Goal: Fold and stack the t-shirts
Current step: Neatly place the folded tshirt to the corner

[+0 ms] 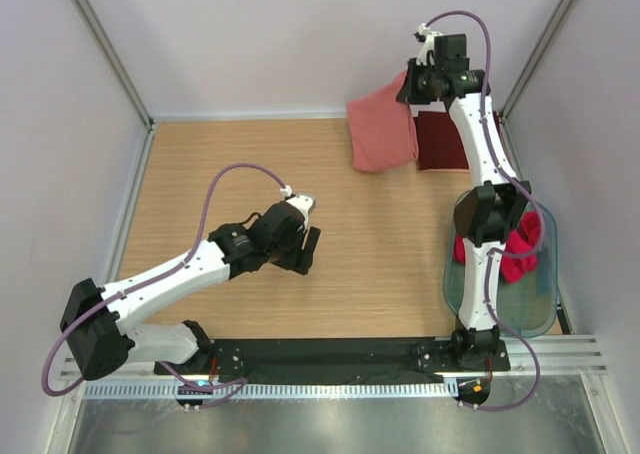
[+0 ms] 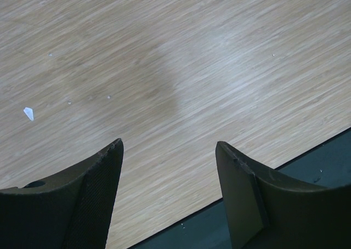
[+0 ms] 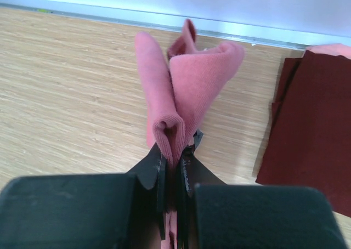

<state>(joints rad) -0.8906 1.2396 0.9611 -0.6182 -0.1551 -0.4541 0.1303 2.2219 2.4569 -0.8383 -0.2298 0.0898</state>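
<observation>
- While the left gripper [image 2: 167,150] hovers over the bare wooden table [image 1: 200,174] at centre-left, its jaws stand spread and empty.
- Upper middle: the salmon-pink t-shirt [image 1: 382,132], a bunched fold pinched tight in the right gripper [image 3: 174,150].
- Just right of it, the dark maroon t-shirt [image 1: 442,141] lies flat.
- Lower right: red-pink t-shirts [image 1: 520,252] sit in the greenish tub [image 1: 500,309].
</observation>
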